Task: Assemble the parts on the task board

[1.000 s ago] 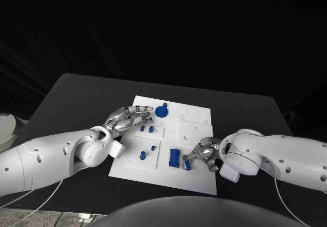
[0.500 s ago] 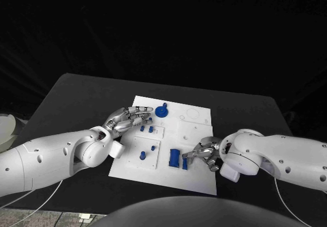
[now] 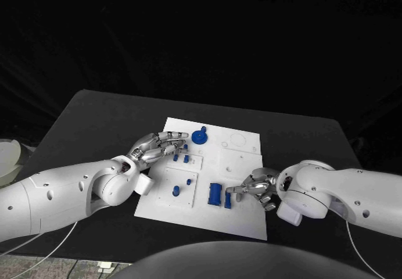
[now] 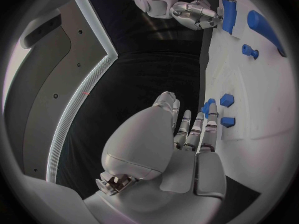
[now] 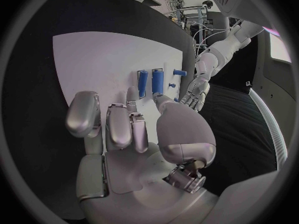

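Your right hand [image 3: 257, 190], fingers loosely apart and holding nothing, sits just beside the upright blue bars [image 3: 215, 195] at the near edge of the task board [image 3: 239, 160], closer than your left hand [image 3: 157, 146], likewise empty, by the small pegs [image 3: 180, 157].

Both hands low over the task board, holding nothing

The left hand [image 3: 157, 146] lay at the board's left edge with fingers loosely curled and apart, its arm reaching in from the near left. The right hand [image 3: 257, 189] hovered by the board's right edge near the front, fingers spread and pointing leftward.
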You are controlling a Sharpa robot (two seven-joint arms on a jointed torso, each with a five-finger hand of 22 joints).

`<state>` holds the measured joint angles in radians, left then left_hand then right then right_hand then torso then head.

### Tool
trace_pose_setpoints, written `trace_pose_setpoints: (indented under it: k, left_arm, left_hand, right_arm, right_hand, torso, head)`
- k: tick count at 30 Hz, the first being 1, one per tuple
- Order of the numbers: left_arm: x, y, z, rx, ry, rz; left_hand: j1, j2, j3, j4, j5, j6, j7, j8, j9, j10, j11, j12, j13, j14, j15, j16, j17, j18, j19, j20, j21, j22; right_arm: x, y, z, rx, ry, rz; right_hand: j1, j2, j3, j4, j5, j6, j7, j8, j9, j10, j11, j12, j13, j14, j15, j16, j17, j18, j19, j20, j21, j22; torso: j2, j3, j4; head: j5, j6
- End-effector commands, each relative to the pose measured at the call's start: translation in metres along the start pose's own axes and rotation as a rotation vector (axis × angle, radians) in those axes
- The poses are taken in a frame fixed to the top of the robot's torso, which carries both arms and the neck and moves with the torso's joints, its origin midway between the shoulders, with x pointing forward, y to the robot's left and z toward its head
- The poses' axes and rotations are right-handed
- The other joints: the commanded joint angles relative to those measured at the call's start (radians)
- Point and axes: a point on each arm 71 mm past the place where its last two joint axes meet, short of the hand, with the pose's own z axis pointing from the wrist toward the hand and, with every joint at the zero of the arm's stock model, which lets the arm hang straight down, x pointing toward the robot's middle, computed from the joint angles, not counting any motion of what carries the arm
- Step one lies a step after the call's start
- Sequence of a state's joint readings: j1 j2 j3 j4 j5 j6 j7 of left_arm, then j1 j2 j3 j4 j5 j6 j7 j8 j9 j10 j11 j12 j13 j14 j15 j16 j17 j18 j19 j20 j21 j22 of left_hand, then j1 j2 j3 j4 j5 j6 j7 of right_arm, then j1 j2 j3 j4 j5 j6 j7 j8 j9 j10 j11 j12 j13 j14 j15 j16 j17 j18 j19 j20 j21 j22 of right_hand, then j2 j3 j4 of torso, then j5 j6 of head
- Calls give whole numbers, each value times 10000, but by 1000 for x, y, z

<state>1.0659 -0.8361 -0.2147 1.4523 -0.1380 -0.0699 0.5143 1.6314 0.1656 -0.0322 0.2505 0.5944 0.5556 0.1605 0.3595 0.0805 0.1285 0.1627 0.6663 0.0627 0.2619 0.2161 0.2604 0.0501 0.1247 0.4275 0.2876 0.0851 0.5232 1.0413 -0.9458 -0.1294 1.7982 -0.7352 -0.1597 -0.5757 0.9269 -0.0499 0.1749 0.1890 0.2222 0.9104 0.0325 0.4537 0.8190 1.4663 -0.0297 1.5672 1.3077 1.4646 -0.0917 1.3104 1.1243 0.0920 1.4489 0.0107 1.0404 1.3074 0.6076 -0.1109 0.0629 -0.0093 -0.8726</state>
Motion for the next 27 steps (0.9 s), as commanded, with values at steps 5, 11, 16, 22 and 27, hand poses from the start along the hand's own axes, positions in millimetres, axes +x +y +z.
trace_pose_setpoints:
  k: [5, 11, 16, 22, 27]
  left_arm:
    - [1, 0, -1, 57, 167, -117]
    - [1, 0, -1, 39, 185, -130]
    - [1, 1, -1, 21, 188, -141]
    - [1, 1, -2, 1, 173, -141]
    - [1, 2, -2, -5, 184, -148]
  left_hand:
    - [111, -3, 69, -7, 67, -11, 110, -56, -9, 6, 85, -40, 3, 3, 48, 32, 10, -56, 52, 23, -8, -11]
    - [111, -3, 69, -7, 67, -11, 110, -56, -9, 6, 85, -40, 3, 3, 48, 32, 10, -56, 52, 23, -8, -11]
    - [111, -3, 69, -7, 67, -11, 110, -56, -9, 6, 85, -40, 3, 3, 48, 32, 10, -56, 52, 23, -8, -11]
    - [111, -3, 69, -7, 67, -11, 110, -56, -9, 6, 85, -40, 3, 3, 48, 32, 10, -56, 52, 23, -8, -11]
    - [111, -3, 69, -7, 67, -11, 110, -56, -9, 6, 85, -40, 3, 3, 48, 32, 10, -56, 52, 23, -8, -11]
  right_arm:
    - [8, 0, -5, -404, 468, -1688]
    - [14, -4, -5, -244, 741, -2198]
    - [16, -5, -3, -204, 725, -2432]
    - [17, -5, -1, -163, 704, -2496]
    - [18, -5, 2, -162, 667, -2471]
  right_hand:
    - [783, 12, -426, -446, -642, -267, -214, 1705, 1711, 1045, -237, 35, 2631, 391, -230, 84, 88, 26, 87, -126, 179, 1389]
    - [1010, 51, -641, -554, -741, -400, -303, 2379, 2495, 1045, -349, 35, 2631, 393, -285, 110, 118, 13, 98, -173, 223, 1399]
    - [1066, 97, -724, -567, -794, -426, -344, 2602, 2781, 1045, -384, 35, 2631, 394, -312, 119, 129, 11, 100, -197, 234, 1401]
    - [1122, 141, -738, -589, -792, -419, -367, 2699, 2903, 1045, -402, 35, 2631, 394, -325, 119, 126, 12, 101, -208, 232, 1401]
    - [1132, 218, -752, -571, -793, -393, -389, 2794, 3015, 1045, -421, 35, 2631, 392, -340, 113, 114, 10, 105, -220, 245, 1403]
  torso:
    - [15, -9, -19]
    - [-1, -11, -3]
    - [1, -4, 5]
    - [6, -6, 15]
    - [-3, -11, 18]
  head:
    - [-1, 0]
    - [-30, 0]
    - [-50, 0]
    - [-62, 0]
    - [-50, 0]
